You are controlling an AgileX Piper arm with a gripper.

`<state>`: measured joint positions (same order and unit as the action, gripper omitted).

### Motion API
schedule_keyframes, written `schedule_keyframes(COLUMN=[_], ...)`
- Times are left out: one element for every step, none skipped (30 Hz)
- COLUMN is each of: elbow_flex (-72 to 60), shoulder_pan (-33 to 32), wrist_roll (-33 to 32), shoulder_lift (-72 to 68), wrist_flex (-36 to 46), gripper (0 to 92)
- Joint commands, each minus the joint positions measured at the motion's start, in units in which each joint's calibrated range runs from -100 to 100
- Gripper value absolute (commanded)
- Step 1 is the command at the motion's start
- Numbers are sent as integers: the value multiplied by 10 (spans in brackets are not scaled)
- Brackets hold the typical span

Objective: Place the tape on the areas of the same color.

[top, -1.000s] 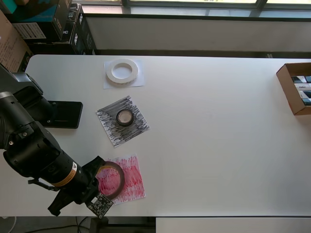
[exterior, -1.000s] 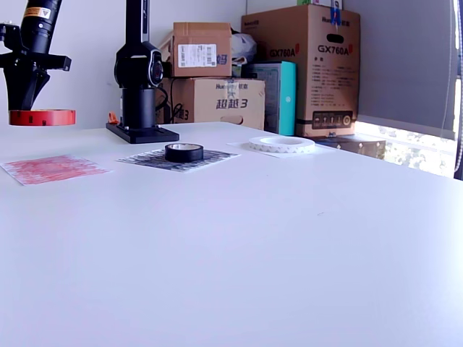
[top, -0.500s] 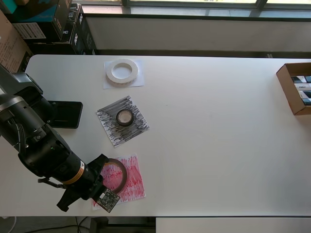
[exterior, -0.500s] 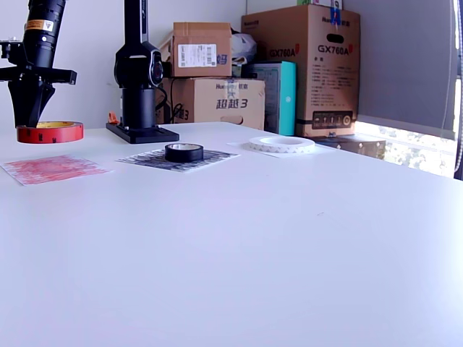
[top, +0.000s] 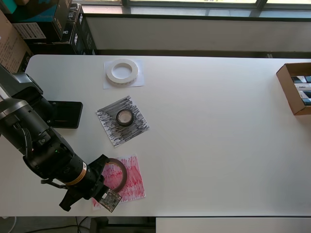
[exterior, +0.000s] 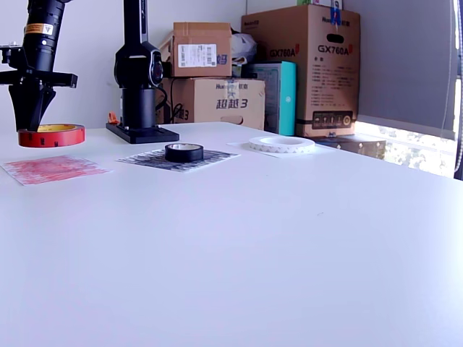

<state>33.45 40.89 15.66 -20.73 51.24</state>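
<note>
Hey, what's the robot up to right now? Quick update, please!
Gripper shut on red tape roll, held above the red sheet. Black roll and white ring already on matching sheets. Nothing in the way.

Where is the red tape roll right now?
In the exterior view's left, the red tape roll hangs from the end effector above the red sheet, not yet touching it.
</note>
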Motion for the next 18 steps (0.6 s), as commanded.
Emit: schedule_keyframes(elbow_flex=[2, 2, 0, -2, -3, -4, -4, -4, -4, -4, -4, -4, -4, -4, -4, -4, -4, -4], shoulder_pan=[-2, -2, -2, -2, -2, -1, 0, 0, 0, 0, -1, -2, -2, -2, -2, -2, -2, -2], wrist_roll=[-1, -1, -1, -1, -1, -1, -1, -1, -1, -1, -1, -1, -1, -1, -1, -1, -1, -1], shoulder_lift=[5, 2, -2, -7, -12, -16, -19, -21, -21, -21, -21, -21, -21, -21, -21, -21, -21, -21], wrist_flex=[5, 5, 5, 6, 6, 6, 6, 6, 6, 6, 6, 6, 6, 6, 6, 6, 6, 6], gripper=[1, 1, 1, 1, 1, 1, 1, 1, 1, 1, 1, 1, 1, 1, 1, 1, 1, 1])
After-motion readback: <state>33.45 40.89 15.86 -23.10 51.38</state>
